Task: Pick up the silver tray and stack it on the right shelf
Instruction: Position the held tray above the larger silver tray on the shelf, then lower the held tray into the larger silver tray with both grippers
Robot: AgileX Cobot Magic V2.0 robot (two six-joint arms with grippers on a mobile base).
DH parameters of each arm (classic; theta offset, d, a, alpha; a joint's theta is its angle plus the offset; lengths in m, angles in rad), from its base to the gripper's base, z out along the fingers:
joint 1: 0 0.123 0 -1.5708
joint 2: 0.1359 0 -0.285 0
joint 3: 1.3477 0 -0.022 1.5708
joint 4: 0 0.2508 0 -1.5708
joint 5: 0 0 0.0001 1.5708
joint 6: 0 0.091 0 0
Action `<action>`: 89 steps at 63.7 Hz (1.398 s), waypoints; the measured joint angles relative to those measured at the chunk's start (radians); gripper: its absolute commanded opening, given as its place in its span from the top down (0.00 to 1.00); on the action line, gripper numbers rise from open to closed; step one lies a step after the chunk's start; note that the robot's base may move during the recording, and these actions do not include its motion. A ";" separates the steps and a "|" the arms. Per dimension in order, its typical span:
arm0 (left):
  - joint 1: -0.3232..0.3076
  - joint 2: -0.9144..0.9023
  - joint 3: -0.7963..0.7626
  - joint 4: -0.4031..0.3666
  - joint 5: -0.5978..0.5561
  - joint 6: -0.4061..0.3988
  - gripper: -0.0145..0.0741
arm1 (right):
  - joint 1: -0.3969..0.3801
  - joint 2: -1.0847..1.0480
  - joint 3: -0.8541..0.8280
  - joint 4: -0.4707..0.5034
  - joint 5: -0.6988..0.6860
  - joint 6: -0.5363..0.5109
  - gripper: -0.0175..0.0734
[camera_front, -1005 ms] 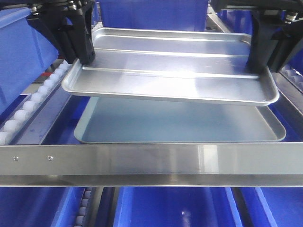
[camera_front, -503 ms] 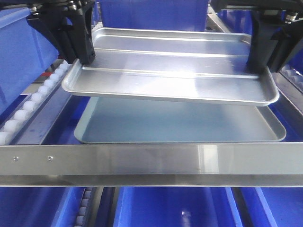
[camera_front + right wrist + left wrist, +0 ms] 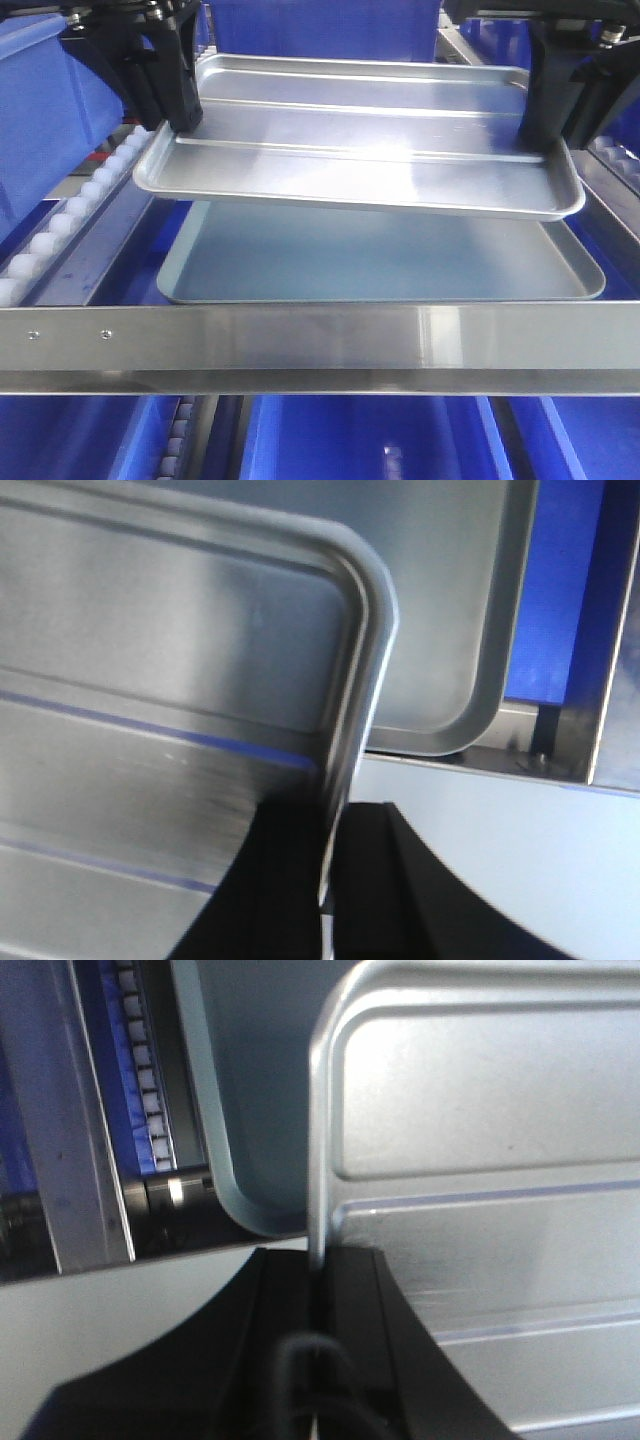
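Exterior front-facing view: the silver tray [image 3: 360,165], clamped by its side rims between the left end effector [image 3: 183,125] and right end effector [image 3: 540,140], has crept slightly back. It still hangs above the blue-grey tray [image 3: 380,265] on the right shelf [image 3: 320,340], so lowering likely remains.

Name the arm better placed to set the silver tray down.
Right, marginally. Both left gripper and right gripper clamp end rims of the silver tray above the blue-grey tray, but its right end hangs slightly lower.
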 measured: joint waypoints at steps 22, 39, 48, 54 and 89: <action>0.032 0.044 -0.058 0.026 -0.095 0.030 0.94 | -0.005 0.082 -0.176 -0.085 0.064 -0.004 0.74; 0.056 0.224 -0.196 0.022 -0.113 0.032 0.94 | -0.094 0.254 -0.308 -0.092 0.100 -0.021 0.74; 0.062 0.308 -0.236 0.008 -0.132 0.032 0.94 | -0.145 0.329 -0.316 -0.082 0.060 -0.048 0.74; 0.073 0.352 -0.244 0.000 -0.140 0.032 0.94 | -0.157 0.373 -0.316 -0.072 0.028 -0.063 0.74; 0.101 0.421 -0.246 -0.022 -0.145 0.069 0.44 | -0.161 0.452 -0.322 -0.070 -0.043 -0.079 0.27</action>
